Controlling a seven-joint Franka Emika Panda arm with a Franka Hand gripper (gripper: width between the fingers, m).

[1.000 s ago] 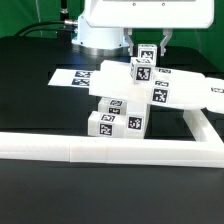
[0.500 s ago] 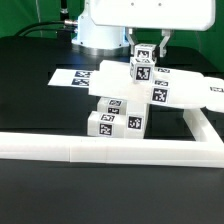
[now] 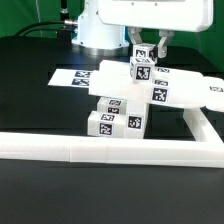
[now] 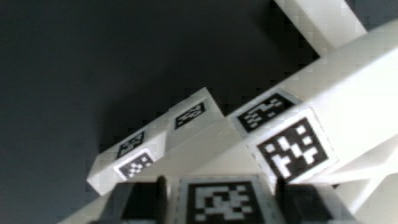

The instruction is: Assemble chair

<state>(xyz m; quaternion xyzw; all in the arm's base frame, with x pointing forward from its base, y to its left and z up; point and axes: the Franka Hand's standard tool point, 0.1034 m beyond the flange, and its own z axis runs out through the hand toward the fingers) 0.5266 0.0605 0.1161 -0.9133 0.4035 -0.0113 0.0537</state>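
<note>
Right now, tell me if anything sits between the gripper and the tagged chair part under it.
Nothing visible does. The gripper is already closed on the small tagged white part at the top of the partly built chair; in the wrist view the fingers flank its tag directly. The marker board lies flat behind, clear of the grip.

The arm reaches straight down, its fingers [image 3: 146, 44] closed narrowly around something.

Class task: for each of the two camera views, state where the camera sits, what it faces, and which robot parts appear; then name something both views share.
Exterior view: off the arm, low, facing the half-built white plastic chair; white robot base and gripper show.
Wrist view: on the wrist, looking along the dark fingers at the chair.
Shared: the tagged white block gripped, and the half-built chair.
</note>
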